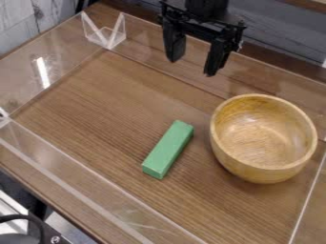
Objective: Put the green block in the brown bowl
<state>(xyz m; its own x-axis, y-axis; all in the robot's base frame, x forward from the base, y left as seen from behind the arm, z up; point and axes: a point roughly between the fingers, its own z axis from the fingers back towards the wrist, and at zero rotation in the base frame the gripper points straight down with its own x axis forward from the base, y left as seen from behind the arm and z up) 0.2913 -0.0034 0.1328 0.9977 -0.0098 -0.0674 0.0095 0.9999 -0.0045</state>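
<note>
Camera view: gripper (pixel 193 54) hangs open, pointing straight down

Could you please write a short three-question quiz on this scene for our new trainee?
1. True or false: the green block already lies inside the brown bowl.
2. The gripper is: A) shut on the block, B) open and holding nothing, C) resting in the bowl.
3. On which side of the bowl, as the camera sees it, does the block lie?

Key
1. False; it lies on the wooden table, apart from the bowl.
2. B; it hangs open above the table's far side, pointing down.
3. Left of the bowl.
</note>
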